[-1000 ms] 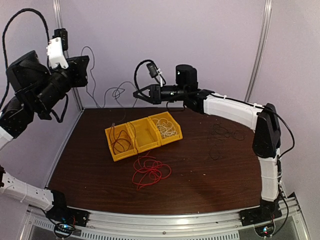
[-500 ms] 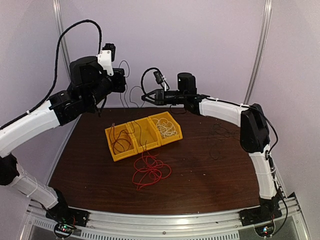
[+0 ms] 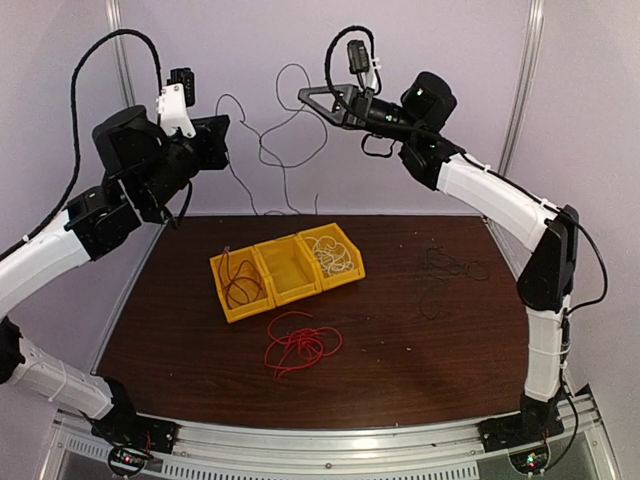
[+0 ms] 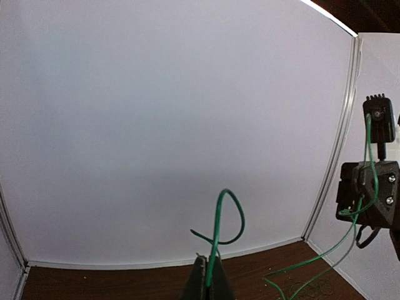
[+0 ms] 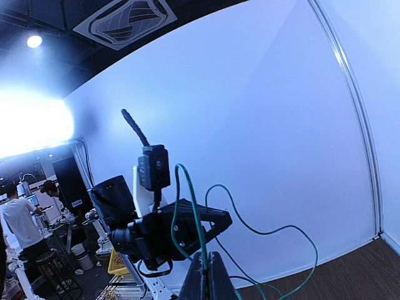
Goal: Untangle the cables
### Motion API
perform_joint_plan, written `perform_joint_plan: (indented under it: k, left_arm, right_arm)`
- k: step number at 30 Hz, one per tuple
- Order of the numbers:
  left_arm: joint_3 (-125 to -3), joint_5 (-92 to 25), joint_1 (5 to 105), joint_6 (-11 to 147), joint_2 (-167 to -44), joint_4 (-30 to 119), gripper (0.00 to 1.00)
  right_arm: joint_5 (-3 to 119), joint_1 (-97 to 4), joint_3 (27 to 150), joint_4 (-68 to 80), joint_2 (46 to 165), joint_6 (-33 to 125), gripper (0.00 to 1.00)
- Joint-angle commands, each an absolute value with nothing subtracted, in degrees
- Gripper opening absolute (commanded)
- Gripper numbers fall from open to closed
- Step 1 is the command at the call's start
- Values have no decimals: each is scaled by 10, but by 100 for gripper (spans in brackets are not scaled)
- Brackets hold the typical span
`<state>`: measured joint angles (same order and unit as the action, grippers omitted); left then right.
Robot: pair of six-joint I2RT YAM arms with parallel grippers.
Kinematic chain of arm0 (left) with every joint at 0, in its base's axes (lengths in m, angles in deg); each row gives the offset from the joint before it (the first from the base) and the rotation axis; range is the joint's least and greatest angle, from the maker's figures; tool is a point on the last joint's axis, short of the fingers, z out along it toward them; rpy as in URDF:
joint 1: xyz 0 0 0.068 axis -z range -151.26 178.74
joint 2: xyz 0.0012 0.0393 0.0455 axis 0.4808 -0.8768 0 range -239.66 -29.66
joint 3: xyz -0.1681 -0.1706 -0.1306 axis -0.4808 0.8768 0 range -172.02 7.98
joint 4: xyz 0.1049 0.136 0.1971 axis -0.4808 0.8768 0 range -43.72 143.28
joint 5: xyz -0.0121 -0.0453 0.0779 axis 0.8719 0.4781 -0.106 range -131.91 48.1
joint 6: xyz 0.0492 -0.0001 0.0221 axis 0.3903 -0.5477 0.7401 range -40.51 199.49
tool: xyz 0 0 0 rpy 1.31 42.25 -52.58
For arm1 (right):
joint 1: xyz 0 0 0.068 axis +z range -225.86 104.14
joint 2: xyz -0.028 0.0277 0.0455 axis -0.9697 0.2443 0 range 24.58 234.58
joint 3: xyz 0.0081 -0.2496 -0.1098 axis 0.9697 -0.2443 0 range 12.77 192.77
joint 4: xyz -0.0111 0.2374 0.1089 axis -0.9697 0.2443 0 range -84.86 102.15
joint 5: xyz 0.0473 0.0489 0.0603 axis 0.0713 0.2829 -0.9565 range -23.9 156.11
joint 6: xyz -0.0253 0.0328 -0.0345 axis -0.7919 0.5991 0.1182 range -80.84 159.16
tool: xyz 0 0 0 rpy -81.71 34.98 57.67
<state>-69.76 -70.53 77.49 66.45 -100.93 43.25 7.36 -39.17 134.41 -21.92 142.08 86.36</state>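
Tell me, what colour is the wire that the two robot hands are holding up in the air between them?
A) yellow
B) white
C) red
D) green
D: both wrist views show a green wire pinched in the left hand and the right hand, while the red cable lies unheld below.

Plastic bins (image 3: 290, 281) (glossy); dk wood table (image 3: 400, 350)

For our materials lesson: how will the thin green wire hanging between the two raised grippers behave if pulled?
Likely floppy: the thin green wire sags in loose curves between its held ends. Probably light yet slightly springy: its free end stands curled above the left gripper.
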Motion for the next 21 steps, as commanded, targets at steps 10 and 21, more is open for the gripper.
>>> perform_joint_plan:
  k: [10, 21]
  left_arm:
    - [-696, -659, 774, 671, -1021, 371, 0]
    - [-713, -659, 774, 690, -1102, 364, 0]
  right_arm:
    - [76, -383, 1305, -166, 1349, 798, 0]
    - [85, -394, 1199, -145, 1407, 722, 0]
